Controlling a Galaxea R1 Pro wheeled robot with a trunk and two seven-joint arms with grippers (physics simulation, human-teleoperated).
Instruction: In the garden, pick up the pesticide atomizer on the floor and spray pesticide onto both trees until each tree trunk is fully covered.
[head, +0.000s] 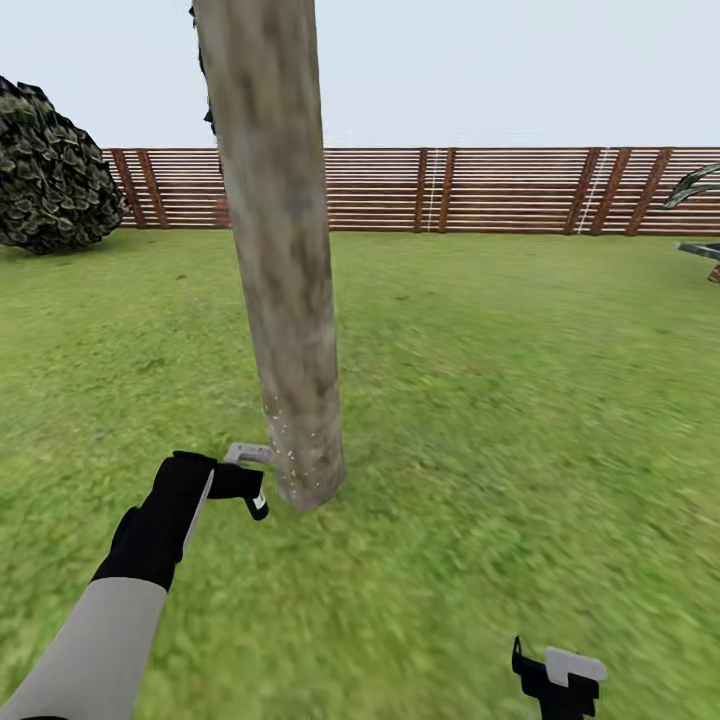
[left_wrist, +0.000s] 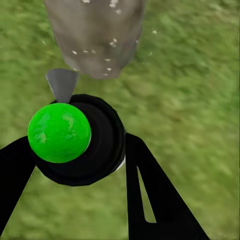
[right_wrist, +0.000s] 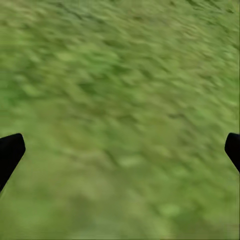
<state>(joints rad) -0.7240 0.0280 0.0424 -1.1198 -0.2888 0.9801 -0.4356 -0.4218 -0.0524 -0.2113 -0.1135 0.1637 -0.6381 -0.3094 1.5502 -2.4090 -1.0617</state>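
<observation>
Left gripper (left_wrist: 75, 165), black and two-fingered, is clamped on the pesticide atomizer (left_wrist: 75, 137), a black round-bodied sprayer with a bright green ball top and a grey nozzle; the nozzle points at the base of the thick mottled grey-brown tree trunk (head: 280, 250), just beside it; the head view places this gripper (head: 240, 478) low at the left of the trunk's foot, on a black wrist with a pale grey forearm, the atomizer itself largely hidden there apart from a black piece with a white label below the fingers; tiny white specks of pesticide (head: 300, 455) dot the lower trunk, sparse, the upper trunk bare of them; the left wrist view shows the same specks (left_wrist: 100, 50) on the trunk base and a few over the blurry green grass lawn (head: 520, 400); right gripper (right_wrist: 120, 150) hangs over grass with its fingers spread wide, nothing between them; it sits at the lower edge of the head view (head: 560, 680), well apart from the trunk; brown horizontal-slat wooden fence (head: 500, 190) closes the far side; dark blocky-leaved bush (head: 50, 170) stands at far left.
</observation>
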